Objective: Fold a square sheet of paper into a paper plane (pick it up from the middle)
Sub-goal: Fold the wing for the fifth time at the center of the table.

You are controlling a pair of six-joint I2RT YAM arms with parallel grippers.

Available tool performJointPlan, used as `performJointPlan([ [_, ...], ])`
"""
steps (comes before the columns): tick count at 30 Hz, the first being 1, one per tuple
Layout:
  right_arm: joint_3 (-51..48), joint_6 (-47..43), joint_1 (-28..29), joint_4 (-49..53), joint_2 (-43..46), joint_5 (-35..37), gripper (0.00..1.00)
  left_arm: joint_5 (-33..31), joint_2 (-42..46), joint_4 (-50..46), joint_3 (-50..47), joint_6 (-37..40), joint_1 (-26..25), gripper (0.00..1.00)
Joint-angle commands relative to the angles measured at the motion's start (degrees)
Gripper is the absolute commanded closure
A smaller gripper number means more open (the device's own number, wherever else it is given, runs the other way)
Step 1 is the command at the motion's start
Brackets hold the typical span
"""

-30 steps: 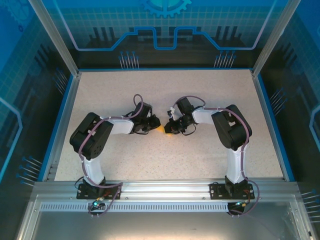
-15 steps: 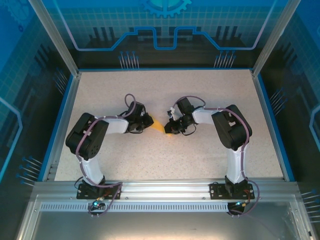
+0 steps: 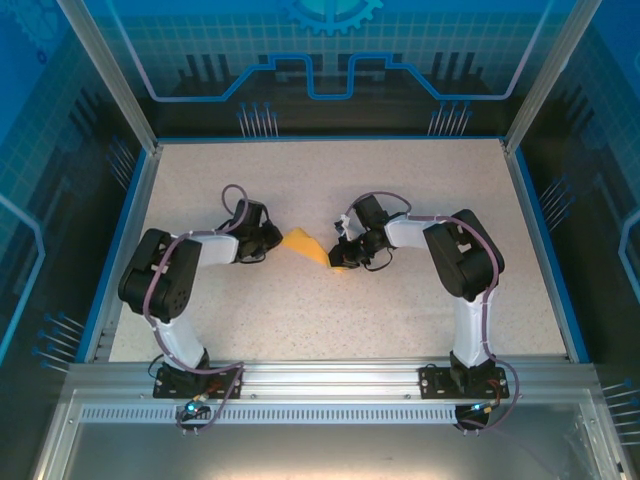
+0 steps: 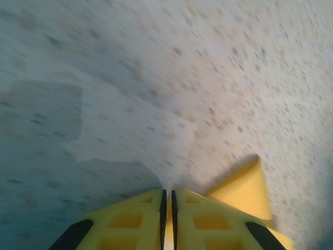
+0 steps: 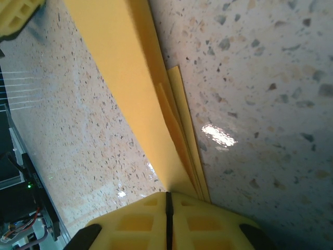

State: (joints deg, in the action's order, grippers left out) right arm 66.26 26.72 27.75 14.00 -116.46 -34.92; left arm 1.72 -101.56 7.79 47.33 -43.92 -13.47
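The square sheet of paper (image 3: pixel 305 247), orange-yellow, lies folded into a layered triangle at the middle of the table. My right gripper (image 3: pixel 340 260) is at its right end. In the right wrist view the jaws (image 5: pixel 167 195) are shut, and the paper's layers (image 5: pixel 125 78) run into them, one flap standing up. My left gripper (image 3: pixel 273 243) is just off the paper's left corner. Its jaws (image 4: pixel 167 194) are shut to a thin slit, and a paper corner (image 4: pixel 244 187) shows beside the right finger. A left fingertip (image 5: pixel 15 13) shows past the paper's far end.
The speckled table (image 3: pixel 400 180) has a blue rim (image 3: pixel 135 240) on the left, far and right sides. An aluminium rail (image 3: pixel 330 375) carrying both arm bases runs along the near edge. There is bare table all round the paper.
My left arm has swung left, away from the right gripper, and more of the paper shows between the two. The right arm has stayed where it was.
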Motion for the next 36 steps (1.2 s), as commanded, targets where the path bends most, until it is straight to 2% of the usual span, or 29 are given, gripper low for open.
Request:
performJointPlan([
  [1,-1.8,-1.1,0.2,7.3,-1.9,6.8,0.88,-3.7,4.0,-3.4,-0.8,2.1,1.1,0.83],
  [5,1.1,-0.9,1.5,6.3,2.1,5.1,0.79,-1.3,7.9,-5.1,-0.2,2.8,1.0,0.79],
  [10,1.6,0.6,1.7,2.6,9.6,6.3,0.57,-1.0,11.6,-10.8,1.9,4.1,-1.8,0.68],
  [19,-10.8,3.4,-1.4,-5.0,23.6,23.3,0.29,-12.9,8.1,-28.4,12.7,0.9,-12.4,0.43],
  [24,-17.4,3.7,-4.3,-6.8,28.7,30.4,0.22,-22.0,0.4,-39.2,23.5,-0.4,-18.9,0.32],
  [28,-20.9,3.8,-7.1,-7.3,31.1,34.1,0.18,-27.4,-7.2,-46.5,32.6,-0.5,-22.5,0.29],
  [36,-23.6,4.5,-11.5,-7.6,33.3,33.2,0.17,-32.0,-18.1,-56.9,45.3,0.5,-24.8,0.3],
])
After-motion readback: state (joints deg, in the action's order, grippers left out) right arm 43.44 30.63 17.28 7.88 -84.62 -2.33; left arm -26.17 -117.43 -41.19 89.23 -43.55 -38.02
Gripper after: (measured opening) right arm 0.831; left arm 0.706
